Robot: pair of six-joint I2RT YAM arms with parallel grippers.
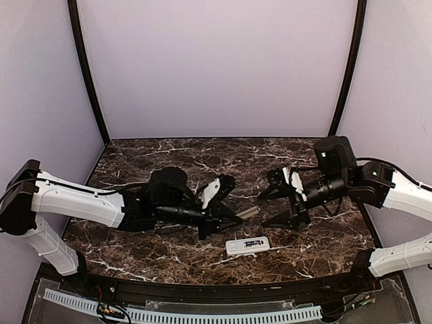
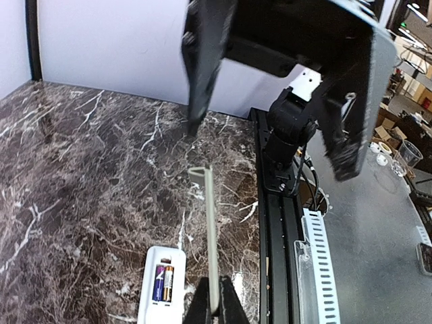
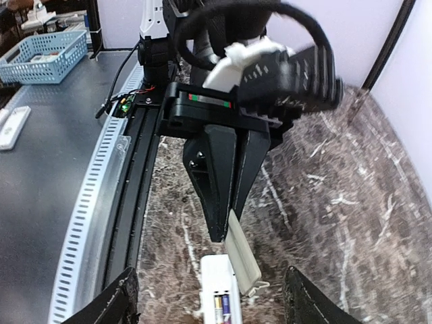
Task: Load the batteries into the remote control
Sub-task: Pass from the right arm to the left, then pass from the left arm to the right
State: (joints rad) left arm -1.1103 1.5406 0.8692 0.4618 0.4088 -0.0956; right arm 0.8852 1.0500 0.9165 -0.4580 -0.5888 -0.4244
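The white remote control (image 1: pixel 248 246) lies back-up near the table's front edge, its bay open with two batteries (image 2: pixel 163 281) side by side inside, purple and gold. It also shows in the right wrist view (image 3: pixel 217 277) with the batteries (image 3: pixel 223 309). My left gripper (image 1: pixel 237 218) is shut on the small flat white cover piece (image 1: pixel 251 212) and holds it above the table, just behind the remote. The cover appears edge-on in the left wrist view (image 2: pixel 210 223) and hangs beside the bay in the right wrist view (image 3: pixel 244 262). My right gripper (image 1: pixel 264 210) is open and empty, facing the cover's free end.
The black rail (image 2: pixel 277 229) and white slotted strip (image 2: pixel 317 256) run along the table's front edge next to the remote. A blue basket (image 3: pixel 44 55) stands off the table. Marble surface (image 1: pixel 169 158) stretches behind both arms.
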